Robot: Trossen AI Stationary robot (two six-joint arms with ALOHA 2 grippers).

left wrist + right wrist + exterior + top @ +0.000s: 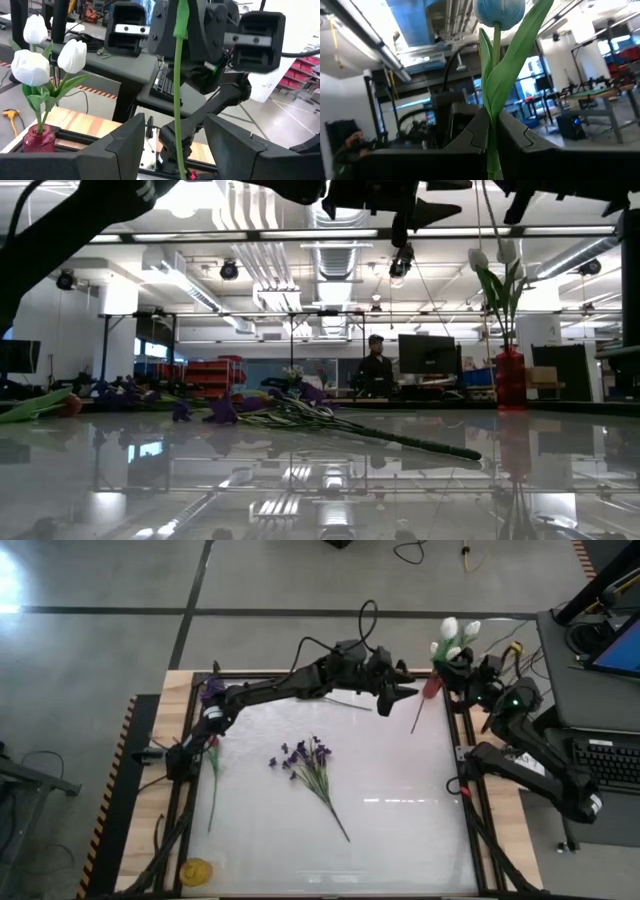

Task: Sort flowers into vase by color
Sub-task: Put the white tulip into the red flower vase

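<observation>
Gripping a white tulip (499, 12) by its stem, the right pincer (491, 131) hangs beside the left pincer (175, 145), whose wide-spread fingers flank that stem; three white tulips (457, 635) fill the red vase (431, 686).

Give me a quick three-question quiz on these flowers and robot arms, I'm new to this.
1. True or false: the purple spray lies flat on the table.
2. What stands in the red vase? A white tulips, B purple sprays, C nothing.
3. Fill in: the right gripper is shut on a single ____.
Key: 1 true; 2 A; 3 tulip.
</observation>
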